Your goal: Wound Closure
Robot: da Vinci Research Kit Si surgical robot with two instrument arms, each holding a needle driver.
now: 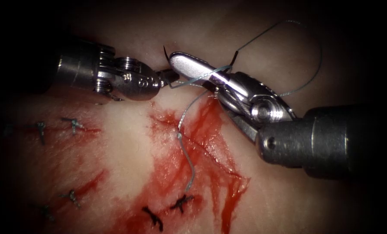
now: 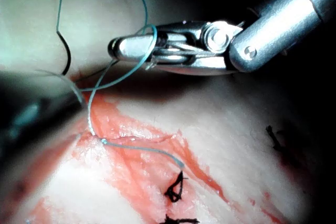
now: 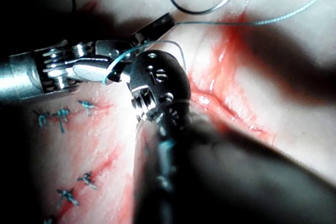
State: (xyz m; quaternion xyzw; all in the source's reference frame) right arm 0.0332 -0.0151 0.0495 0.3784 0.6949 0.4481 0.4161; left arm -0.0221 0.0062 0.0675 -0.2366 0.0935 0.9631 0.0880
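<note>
Now the left tool (image 1: 169,77) is pinching the thread (image 1: 185,113) just beyond the far end of the cut (image 1: 193,143), while the right tool (image 1: 176,58), thread looped round it, seems closed and holding nothing. Needle (image 3: 202,3) is lying free on the far tissue (image 1: 124,143).

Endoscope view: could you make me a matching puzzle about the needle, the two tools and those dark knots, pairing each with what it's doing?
1 needle
2 left tool
3 right tool
4 dark knots

a has thread looped round it
b lies loose on the tissue, in neither tool
c sit in red fluid
d grips the thread

Pairs: 1-b, 2-d, 3-a, 4-c.
</note>
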